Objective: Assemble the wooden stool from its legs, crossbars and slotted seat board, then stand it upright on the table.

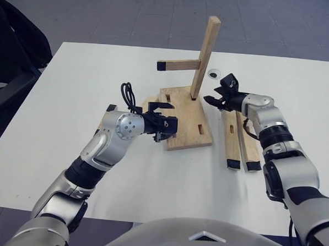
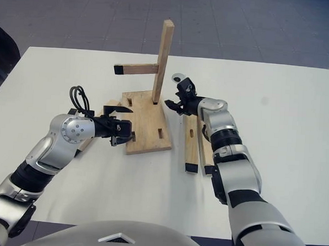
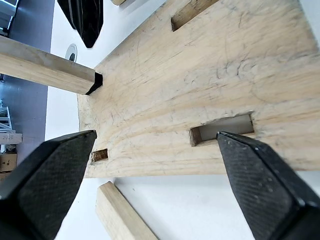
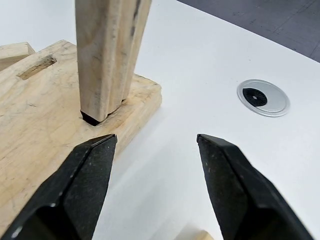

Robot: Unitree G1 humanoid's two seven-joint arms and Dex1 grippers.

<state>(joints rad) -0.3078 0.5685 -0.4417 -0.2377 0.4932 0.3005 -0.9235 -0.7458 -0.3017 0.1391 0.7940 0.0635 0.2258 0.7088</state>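
Left pincer (image 3: 156, 136), right pincer (image 4: 156, 138) gape empty; one seat board (image 1: 185, 127), one upright leg (image 1: 205, 53), two legs (image 1: 231, 143) lying rightward.

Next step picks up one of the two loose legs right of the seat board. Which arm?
Right. The right gripper, fingers open, hovers beside the loose legs; the left gripper is over the seat board's left edge, farther off.

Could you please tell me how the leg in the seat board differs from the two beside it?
The fitted leg stands upright in the seat board; the two loose legs lie flat on the table. The fitted leg carries a crossbar; the loose legs none. All are pale wood.
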